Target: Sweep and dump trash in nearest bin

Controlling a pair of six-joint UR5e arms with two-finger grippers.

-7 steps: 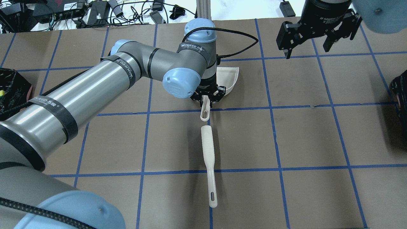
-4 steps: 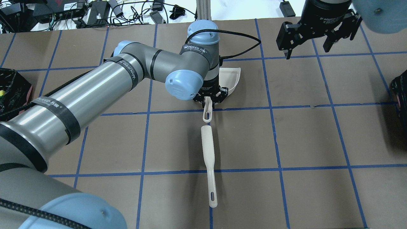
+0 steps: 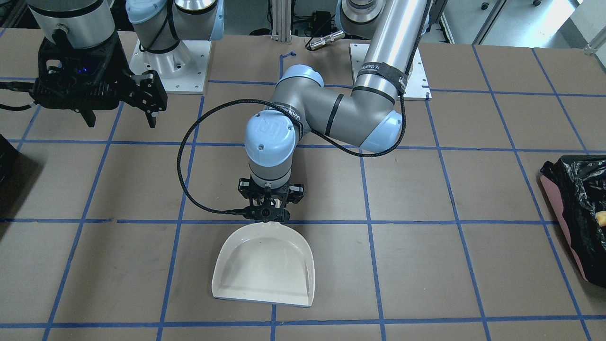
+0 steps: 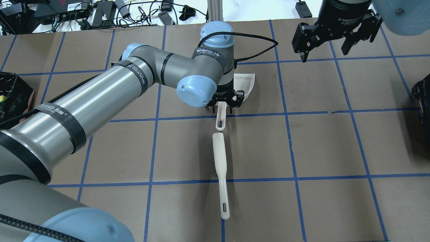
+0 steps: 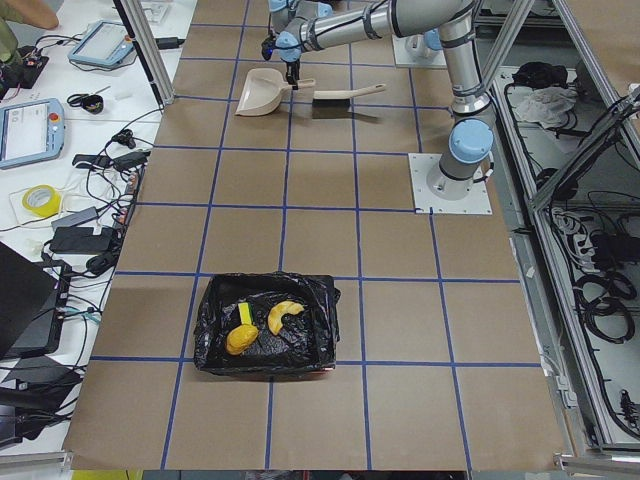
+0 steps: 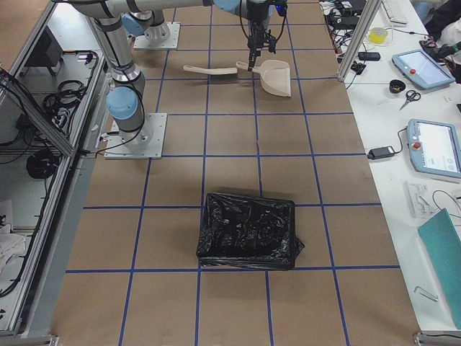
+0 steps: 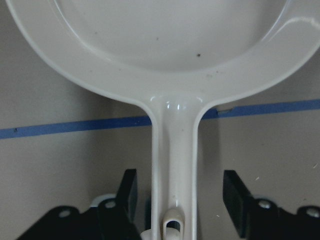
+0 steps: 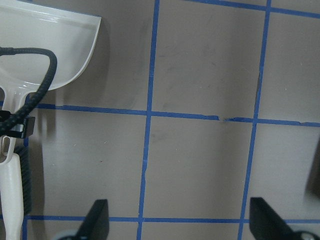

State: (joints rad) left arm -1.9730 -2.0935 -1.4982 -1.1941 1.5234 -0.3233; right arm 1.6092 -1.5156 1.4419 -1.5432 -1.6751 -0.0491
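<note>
We find the trash (image 5: 240,338) inside the bin (image 5: 206,345), lying on the crinkled black bag. It is an orange-brown lump (image 5: 236,342), a curved peel-like piece (image 5: 284,315) and a yellow-green wedge (image 5: 245,313), all close together. The bin stands at the end of the table (image 4: 329,144) on the robot's left. The trash is therefore well apart from both grippers, with several blue-taped squares of table between.

The left gripper (image 7: 180,202) points down near the middle of the table, over the handle of the white dustpan (image 3: 262,270). In the wrist view we see its fingers (image 7: 128,196) standing apart, one on each side of the handle. A strip of table shows between each finger and the handle, so they straddle it and do not clamp it. The pan lies flat with its mouth turned away from the robot, and a few dark specks dot its floor.

A white brush (image 4: 221,168) lies on the robot's side of the dustpan, nearly in line with its handle. Its broad end is near the handle's end, with a small gap between them.

The right gripper (image 4: 327,50) hangs above the table on the robot's right, its jaws spread wide, also well apart from the trash. A second black-lined container (image 6: 248,231) sits at the table's end on that side.
</note>
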